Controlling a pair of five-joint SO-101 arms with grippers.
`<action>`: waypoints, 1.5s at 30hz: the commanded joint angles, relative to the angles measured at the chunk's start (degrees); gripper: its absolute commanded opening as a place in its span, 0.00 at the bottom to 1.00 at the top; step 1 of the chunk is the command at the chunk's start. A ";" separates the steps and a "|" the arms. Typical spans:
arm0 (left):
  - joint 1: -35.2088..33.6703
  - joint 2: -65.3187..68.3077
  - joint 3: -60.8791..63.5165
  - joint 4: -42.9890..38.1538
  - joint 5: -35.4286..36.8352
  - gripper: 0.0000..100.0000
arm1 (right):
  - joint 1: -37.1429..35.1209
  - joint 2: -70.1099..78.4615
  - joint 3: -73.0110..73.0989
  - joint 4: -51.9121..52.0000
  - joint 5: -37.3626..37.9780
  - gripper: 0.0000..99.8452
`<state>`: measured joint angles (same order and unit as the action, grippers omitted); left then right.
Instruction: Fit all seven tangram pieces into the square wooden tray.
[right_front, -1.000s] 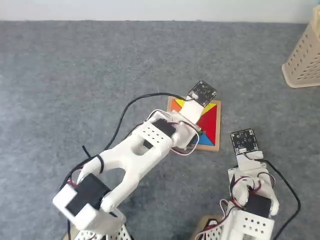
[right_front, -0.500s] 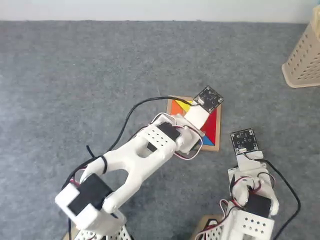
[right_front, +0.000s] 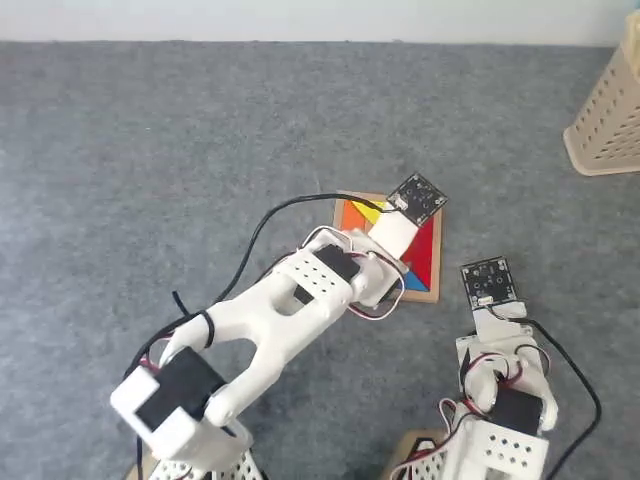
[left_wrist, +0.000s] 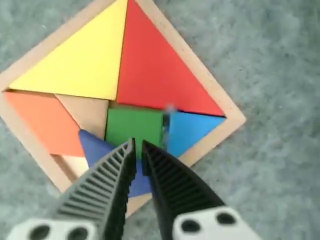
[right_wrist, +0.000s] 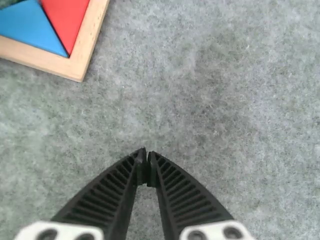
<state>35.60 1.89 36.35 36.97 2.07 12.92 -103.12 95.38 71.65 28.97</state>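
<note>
**Left hand** (left_wrist: 138, 147): clenched to a thin slit and gripping nothing. It hangs directly over the tray (left_wrist: 227, 127), with its tips above the seam between the green square (left_wrist: 132, 125) and the dark blue piece (left_wrist: 95, 147).

**Tray, high view** (right_front: 420, 296): sits on the grey bench (right_front: 150, 150), at about 1 o'clock from the left arm's base.

**Tray contents:**
- Seated flat: yellow triangle (left_wrist: 85, 65), red triangle (left_wrist: 155, 65), orange piece (left_wrist: 42, 122), green square and blue triangle (left_wrist: 192, 131).
- Dark blue piece: appears askew, partly under the fingers.
- Bare wood: one triangular patch (left_wrist: 85, 112) between orange and green, and another between orange, dark blue and the tray's rim.
- Seventh piece: cannot be made out.

**Step in hand (judged):** final seating, with most pieces home. The next move probably calls for a shut-finger nudge on the dark blue piece to settle it flat, and then filling the bare space. The risk is shoving neighbouring pieces out of line.

**Right hand** (right_wrist: 146, 152): clenched with tips touching, and empty. It hangs over bare bench. In the high view the tray's near corner lies at about 10 o'clock from this arm, apart from it.

**Basket** (right_front: 610, 110): at the bench's far right edge, well apart from everything else.
</note>
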 joint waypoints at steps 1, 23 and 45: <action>0.09 -0.26 0.48 -1.58 -0.62 0.02 | 0.75 -0.84 1.05 0.57 0.44 0.01; -2.20 4.04 -2.33 -0.35 -0.62 0.02 | 0.75 -0.84 1.05 0.57 0.44 0.01; -4.13 3.96 -2.15 3.69 2.64 0.02 | 0.40 -0.84 1.05 0.57 0.44 0.01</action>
<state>32.79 5.76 34.86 39.69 3.03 12.92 -103.12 95.38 71.65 28.97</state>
